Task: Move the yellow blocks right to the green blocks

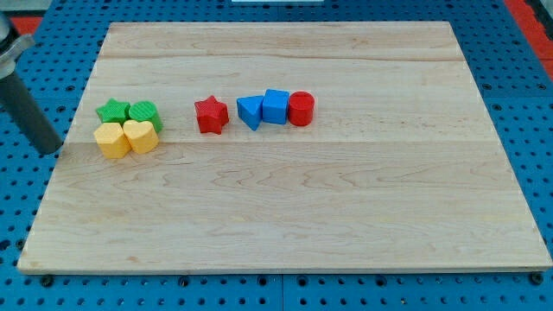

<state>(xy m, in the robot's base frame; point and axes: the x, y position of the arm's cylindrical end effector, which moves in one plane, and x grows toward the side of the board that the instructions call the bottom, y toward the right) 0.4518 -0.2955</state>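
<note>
You see my tip (pixel 54 149), a bare rod with nothing to open or close, at the board's (pixel 285 216) left edge, near the yellow hexagon (pixel 111 140). It touches the yellow heart (pixel 141 136); both sit just below the green star (pixel 113 111) and the other green block (pixel 145 114). Bare wood stretches below and right.

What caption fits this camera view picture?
My tip is moving, left of the yellow blocks, which touch the green blocks.
</note>
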